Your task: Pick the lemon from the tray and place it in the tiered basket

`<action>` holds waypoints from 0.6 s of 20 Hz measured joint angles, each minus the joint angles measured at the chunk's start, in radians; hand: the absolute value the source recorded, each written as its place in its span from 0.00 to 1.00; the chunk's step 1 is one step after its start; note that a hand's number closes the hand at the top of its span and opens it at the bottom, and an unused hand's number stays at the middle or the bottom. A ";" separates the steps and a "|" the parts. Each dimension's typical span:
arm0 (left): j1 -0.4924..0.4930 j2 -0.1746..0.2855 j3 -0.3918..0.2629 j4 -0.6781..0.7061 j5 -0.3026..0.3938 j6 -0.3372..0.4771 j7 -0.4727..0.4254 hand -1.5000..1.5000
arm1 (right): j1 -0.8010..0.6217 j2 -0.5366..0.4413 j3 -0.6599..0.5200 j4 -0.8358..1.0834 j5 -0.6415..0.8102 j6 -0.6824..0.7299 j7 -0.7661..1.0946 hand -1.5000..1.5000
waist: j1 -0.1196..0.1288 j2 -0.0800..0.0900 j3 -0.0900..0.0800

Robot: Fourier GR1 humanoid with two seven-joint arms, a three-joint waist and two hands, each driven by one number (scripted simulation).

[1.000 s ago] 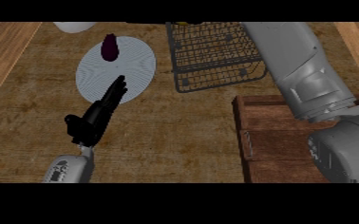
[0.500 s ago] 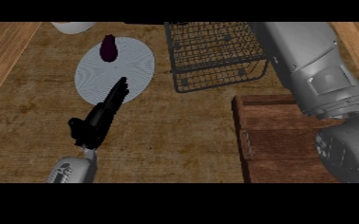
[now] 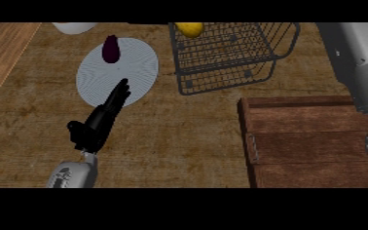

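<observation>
The yellow lemon [image 3: 191, 28] lies inside the black wire tiered basket [image 3: 237, 73], at its far left corner by the view's top. The wooden tray [image 3: 305, 143] at the lower right has nothing on it. My left hand [image 3: 97, 121] is open over the counter left of centre, fingers straight and pointing up toward the plate, holding nothing. Of my right arm only the grey forearm [image 3: 350, 58] shows along the right edge; its hand is out of the view.
A round white plate [image 3: 126, 78] lies left of the basket with a dark purple eggplant [image 3: 110, 48] on its far part. A white bowl [image 3: 74, 27] sits at the top left. A lighter wooden strip [image 3: 14, 44] runs along the left edge.
My right forearm has swung away to the right edge, uncovering the basket with the lemon in it. My left hand has barely shifted.
</observation>
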 measured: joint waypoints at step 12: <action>0.010 0.001 -0.001 -0.005 -0.004 -0.006 -0.013 0.50 | 0.189 -0.347 -0.159 0.023 -0.137 0.193 -0.196 0.00 | 0.005 0.007 0.002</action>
